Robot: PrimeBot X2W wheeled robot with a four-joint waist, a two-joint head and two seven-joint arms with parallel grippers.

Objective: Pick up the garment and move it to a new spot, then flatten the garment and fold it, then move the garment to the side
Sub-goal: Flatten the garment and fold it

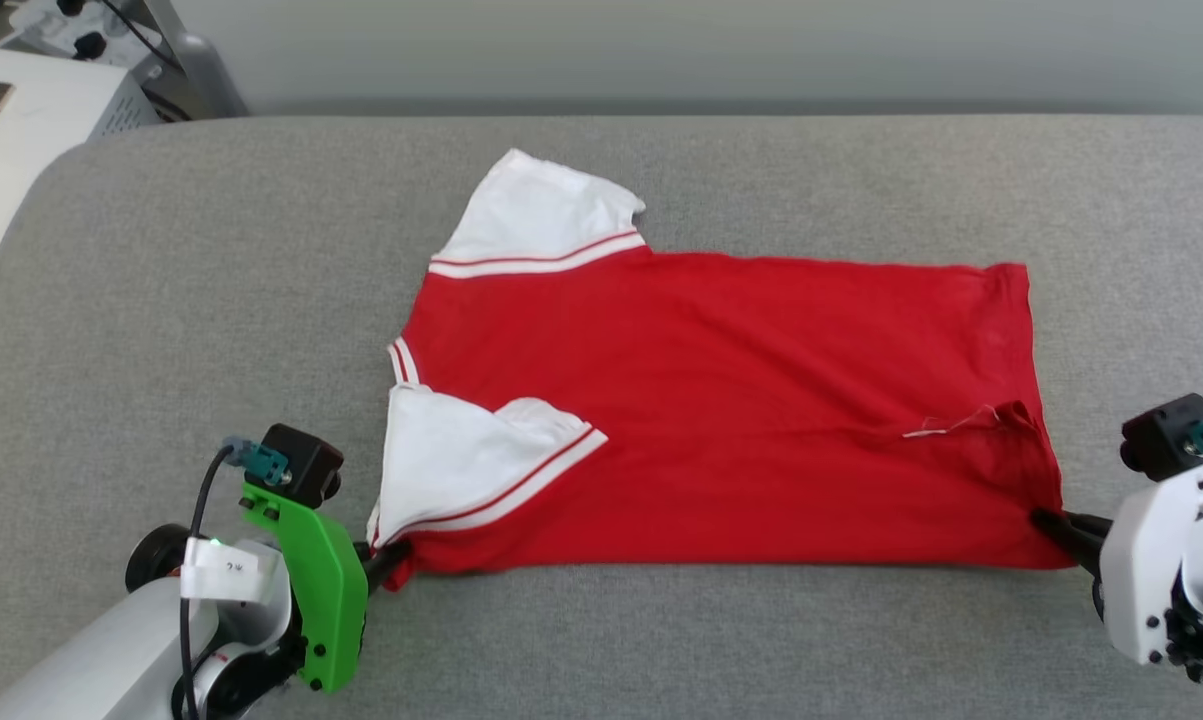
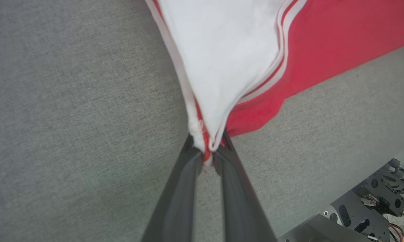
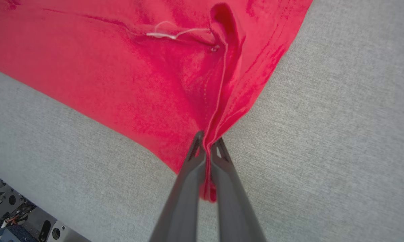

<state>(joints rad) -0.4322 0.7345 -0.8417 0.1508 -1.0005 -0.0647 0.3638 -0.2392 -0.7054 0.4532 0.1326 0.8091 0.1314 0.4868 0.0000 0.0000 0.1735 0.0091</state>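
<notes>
On the grey padded surface the garment is lying mostly flat across the middle, with the collar end toward my left and the hem toward my right. One white sleeve is resting turned over the red body. My left pincer is pinching the near corner under that sleeve, jaws closed on bunched cloth. My right pincer is clamping the near hem corner, jaws pressed together on a thin red fold. I am fearing that this thin fold may slip out if I am lifting unevenly, and then the cloth would crumple.
</notes>
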